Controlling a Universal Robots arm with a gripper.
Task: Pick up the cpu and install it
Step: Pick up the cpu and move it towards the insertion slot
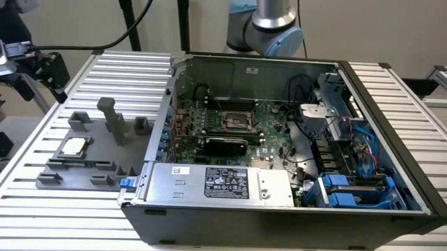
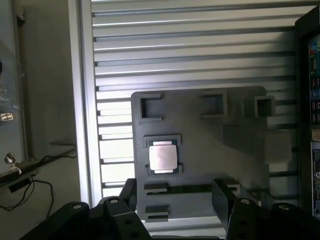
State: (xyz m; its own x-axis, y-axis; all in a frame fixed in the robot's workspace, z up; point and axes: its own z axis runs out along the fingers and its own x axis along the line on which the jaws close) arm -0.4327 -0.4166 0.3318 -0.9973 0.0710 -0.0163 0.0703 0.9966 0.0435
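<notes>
Plainly, the cpu point(image 2: 162, 157) lies flat, silver top up, in a shallow seat framed by low corner ridges on the grey fixture plate point(image 2: 240, 165), to the exterior view's left of the open computer case point(image 1: 279, 219). The claw point(image 2: 176, 194) hangs over the plate with its jaws spread wide and nothing between them; both fingers point(image 2: 131, 192) stand clear of the chip. Bare plate lies between the cpu and a tall post point(image 1: 115, 120), low blocks point(image 2: 150, 107) line the plate's edges, and the ribbed table point(image 2: 190, 55) stretches beyond.

Soft even light; glare on table point(image 2: 190, 55) slats, cpu point(image 2: 162, 156) lid; case point(image 1: 279, 222) interior shadowed.
</notes>
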